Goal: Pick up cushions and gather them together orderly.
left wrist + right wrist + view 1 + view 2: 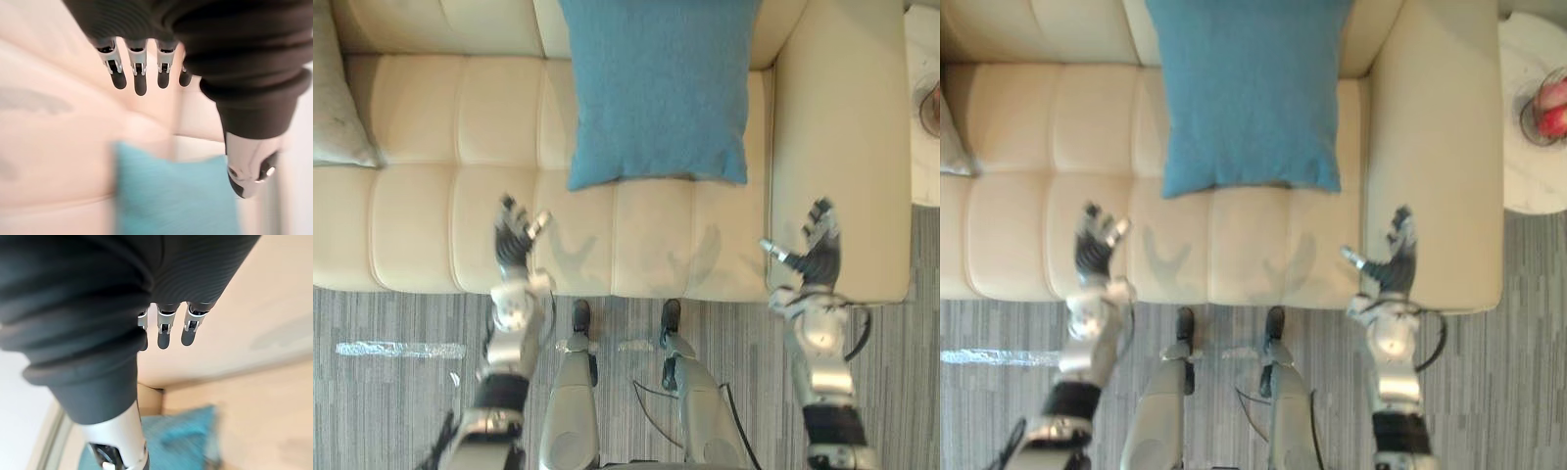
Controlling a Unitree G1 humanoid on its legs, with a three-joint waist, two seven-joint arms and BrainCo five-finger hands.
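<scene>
I've got the cream leather tufted sofa (421,206) right below me, seat and backrest running across both eye views. The square blue fabric cushion (656,93) is propped against the backrest. Its lower edge sits on the seat, toward the sofa's right armrest (842,147), and neither hand touches it.

My left hand (514,240) hangs over the front part of the seat, left of the blue cushion, with fingers spread apart and holding nothing. My right hand (818,255) is up by the front end of the right armrest, also spread wide and empty.

The left wrist view confirms it: the fingers (139,73) stand straight in a row, the thumb is off to one side, and the blue cushion is blurred beyond them. The right wrist view gives me the same straight fingers (168,330) over cream leather, with the blue cushion past the thumb.

The left eye view shows more of a pale grey cushion (333,108) at the seat's left edge, where the right eye view catches just its corner. In exchange, the right eye view opens up a round white side table (1528,176) past the armrest, with a glass bowl (1545,108) of something red on it.
</scene>
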